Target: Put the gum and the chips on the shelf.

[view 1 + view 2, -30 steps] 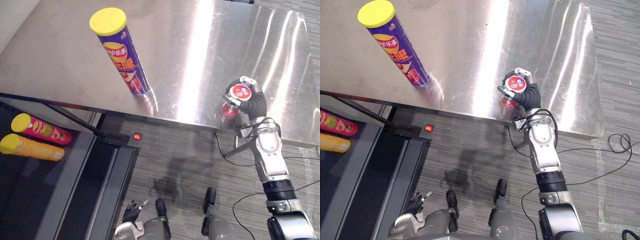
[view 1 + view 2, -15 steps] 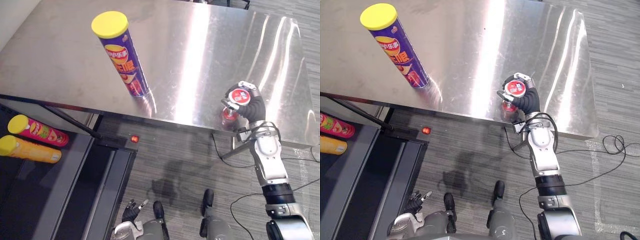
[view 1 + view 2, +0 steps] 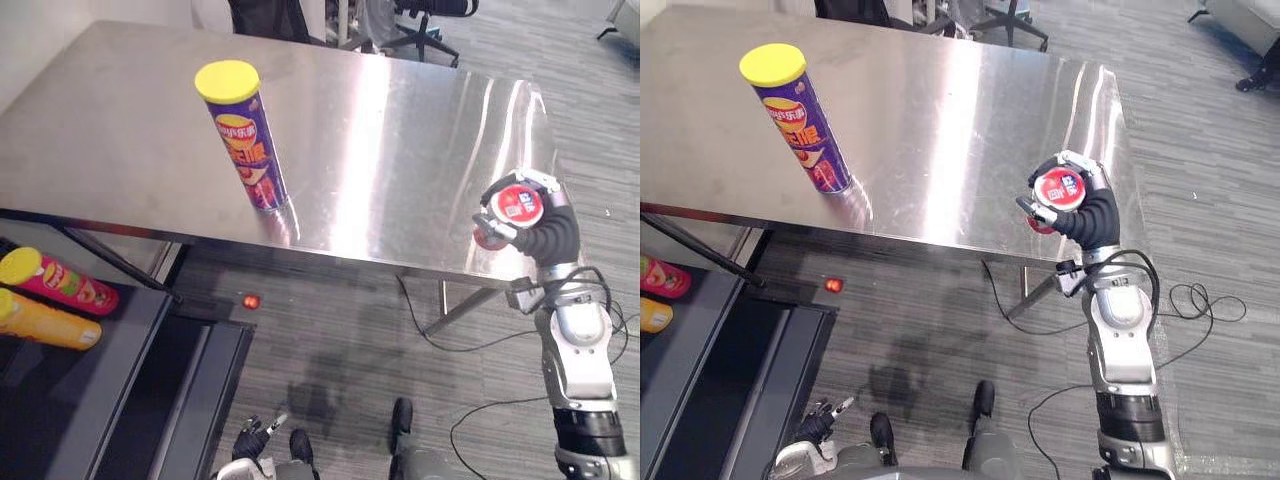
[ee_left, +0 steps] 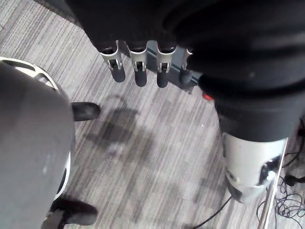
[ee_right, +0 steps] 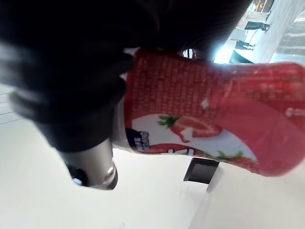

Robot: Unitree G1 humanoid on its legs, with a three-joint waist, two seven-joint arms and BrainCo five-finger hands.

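Note:
My right hand (image 3: 548, 228) is shut on the gum (image 3: 518, 205), a red round container with a white and red label, held just above the near right corner of the steel table (image 3: 400, 130). In the right wrist view the red gum container (image 5: 205, 109) sits against the hand's dark cover. The chips (image 3: 246, 138), a tall purple can with a yellow lid, stand upright on the table's left part, far from that hand. My left hand (image 3: 818, 425) hangs low over the floor, its fingers (image 4: 138, 71) straight and holding nothing.
A dark shelf (image 3: 130, 350) stands low at the left, with a pink can (image 3: 60, 282) and an orange can (image 3: 42, 320) standing on it. A small red object (image 3: 250, 300) lies on the grey floor. Office chairs (image 3: 430, 15) stand behind the table.
The view has shifted. My right hand has carried the gum up and toward the table's near right corner. The chips have stayed where they stood.

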